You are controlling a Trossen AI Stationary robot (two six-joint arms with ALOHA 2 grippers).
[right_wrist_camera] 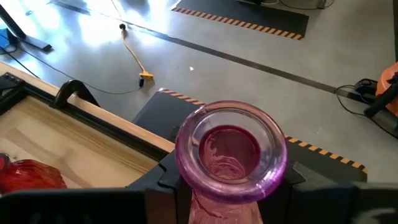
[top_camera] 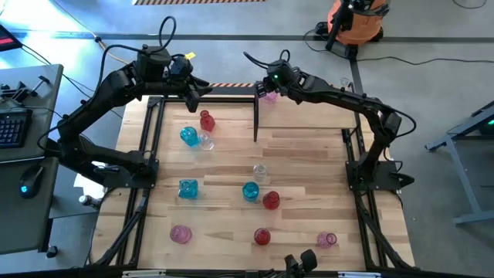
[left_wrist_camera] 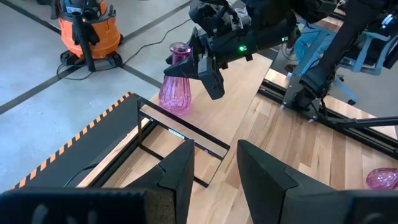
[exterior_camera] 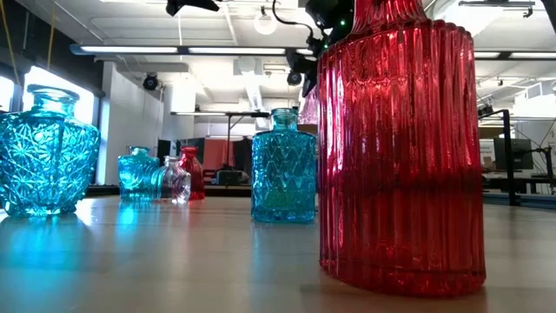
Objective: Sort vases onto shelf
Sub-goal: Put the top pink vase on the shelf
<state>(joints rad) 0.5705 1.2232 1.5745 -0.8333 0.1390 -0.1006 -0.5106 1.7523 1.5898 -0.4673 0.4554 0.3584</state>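
Right gripper [left_wrist_camera: 208, 78] pinches a pink vase [left_wrist_camera: 175, 87] by its neck, above the table's far edge.

The pink vase stands upright between the right gripper's fingers, its flared rim [right_wrist_camera: 231, 151] just above them and its ribbed belly below (the base looks to be on the shelf's wooden board in the left wrist view). Under and just beside it stands the shelf's [left_wrist_camera: 180, 134] thin black frame, near the striped edge of the table [top_camera: 309, 154]. The left gripper [top_camera: 191, 94] hovers near the same far edge, well apart from the vase, its fingers [left_wrist_camera: 177, 177] parted with nothing between them. The other vases stand spread over the table: a red one [top_camera: 207, 120], a turquoise one [top_camera: 188, 137] and a clear one [top_camera: 206, 140] bunched near the left gripper, the rest nearer the front.
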